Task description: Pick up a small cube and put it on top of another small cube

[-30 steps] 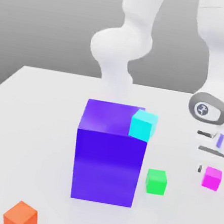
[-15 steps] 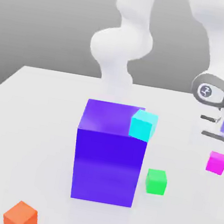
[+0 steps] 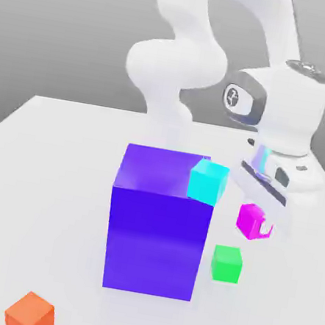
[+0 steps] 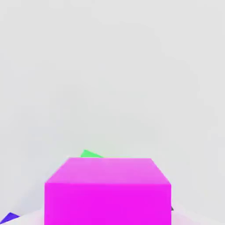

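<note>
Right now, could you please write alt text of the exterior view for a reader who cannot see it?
A white robot arm's pincer holds a small pink cube in the air above a green cube on a white table. In the middle of the exterior view stands a big blue block with a cyan cube at its top corner; an orange cube lies nearer the front.

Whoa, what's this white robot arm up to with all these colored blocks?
The arm's end effector is shut on a small magenta cube and holds it in the air above the white table. A green cube sits on the table just below it. In the middle of the exterior view stands a big blue-violet block with a cyan cube at its top corner. An orange cube lies near the front.
</note>
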You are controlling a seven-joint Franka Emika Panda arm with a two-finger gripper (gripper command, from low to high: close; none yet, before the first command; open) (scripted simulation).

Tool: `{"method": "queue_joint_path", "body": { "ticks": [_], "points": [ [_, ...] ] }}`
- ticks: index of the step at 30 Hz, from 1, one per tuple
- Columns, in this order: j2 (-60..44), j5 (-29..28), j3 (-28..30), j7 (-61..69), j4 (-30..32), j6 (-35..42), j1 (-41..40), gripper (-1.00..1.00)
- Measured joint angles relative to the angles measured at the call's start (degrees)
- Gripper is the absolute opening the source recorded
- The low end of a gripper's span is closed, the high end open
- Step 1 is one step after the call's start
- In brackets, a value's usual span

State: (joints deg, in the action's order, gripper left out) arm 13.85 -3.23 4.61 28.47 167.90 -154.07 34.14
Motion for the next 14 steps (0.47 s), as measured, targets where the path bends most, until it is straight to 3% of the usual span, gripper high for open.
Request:
{"method": "queue_joint_path", "body": {
  "ticks": [11, 12, 14],
  "points": [
    [-14.29, 4.47, 1.06, 1.72, -0.09, -14.09, 1.21, -1.00],
    [-15.22, 4.50, 1.05, 1.73, -0.09, -15.00, 1.18, 1.00],
    [-15.22, 4.50, 1.05, 1.73, -0.09, -15.00, 1.17, 1.00]
  ]
}}
